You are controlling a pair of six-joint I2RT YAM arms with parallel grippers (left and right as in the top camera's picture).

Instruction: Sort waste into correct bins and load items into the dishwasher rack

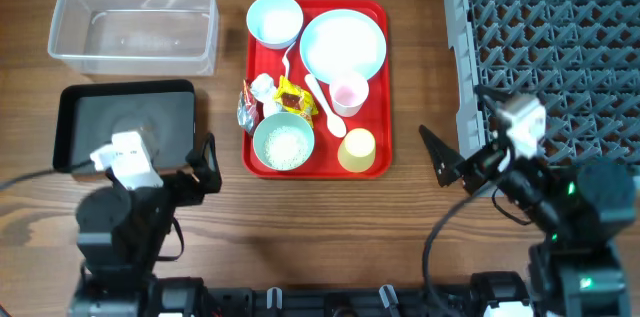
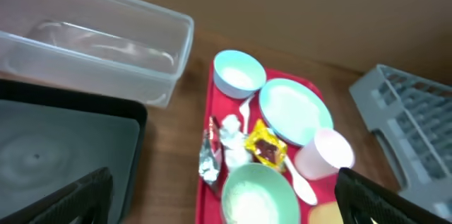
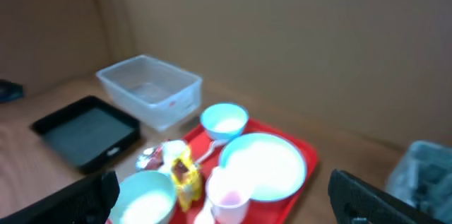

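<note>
On the red tray stand a pale-blue bowl, a plate, a pink cup, a yellow cup and a bowl holding rice. A white spoon and fork lie between them. Crumpled tissue, a yellow wrapper and a silver wrapper lie at the tray's left. My left gripper hangs open left of the tray, holding nothing. My right gripper is open and bare between the tray and the grey rack.
The clear tub sits at the far left. The black tray lies just in front of it, partly under my left arm. The rack fills the right side, its near corner close to my right arm.
</note>
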